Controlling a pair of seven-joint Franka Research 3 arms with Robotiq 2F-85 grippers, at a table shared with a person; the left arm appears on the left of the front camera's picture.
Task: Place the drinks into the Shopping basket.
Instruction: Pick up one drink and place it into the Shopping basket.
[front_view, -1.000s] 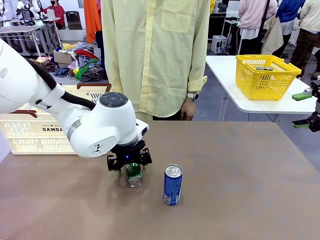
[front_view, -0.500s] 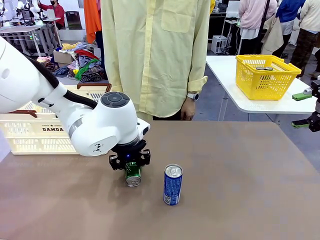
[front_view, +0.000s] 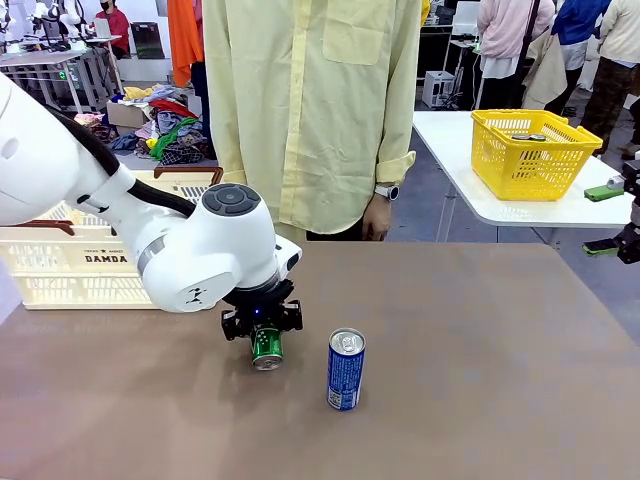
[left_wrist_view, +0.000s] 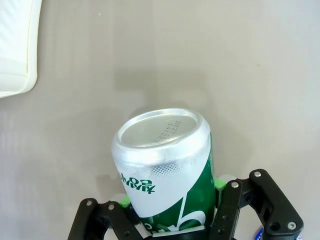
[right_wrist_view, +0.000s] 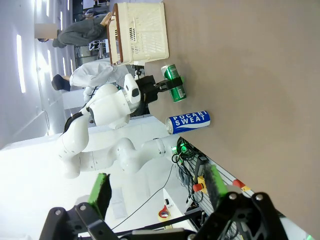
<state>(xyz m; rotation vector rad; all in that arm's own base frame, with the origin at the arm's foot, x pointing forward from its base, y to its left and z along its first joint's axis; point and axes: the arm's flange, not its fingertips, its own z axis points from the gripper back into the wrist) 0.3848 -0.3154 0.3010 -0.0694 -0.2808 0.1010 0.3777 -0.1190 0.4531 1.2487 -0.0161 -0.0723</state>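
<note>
The green can (front_view: 267, 347), smooth aluminium with a dull silver end and white lettering, sits low and left of centre in the front view. It is tilted, with its silver top toward the camera. The left claw (front_view: 262, 325) is clamped on its sides. In the left wrist view the green pads (left_wrist_view: 220, 181) press the can's wall, and its stamped base faces the camera above the matte brown desk (front_view: 470, 340). Whether the can touches the desk I cannot tell.

Just right of it a blue can (front_view: 345, 370) with white print stands upright, apart from it. The Shopping basket (front_view: 70, 262), cream slotted plastic with a dark brown rim, lies at the left edge, partly hidden by the white left arm (front_view: 100, 210). A person (front_view: 310, 110) in a pale yellow shirt stands behind the desk. At upper right a yellow mesh basket (front_view: 530, 150) rests on a white desk (front_view: 460, 135). The right claw (right_wrist_view: 157, 187) stands wide open, holding nothing.

Two cans, two baskets.
</note>
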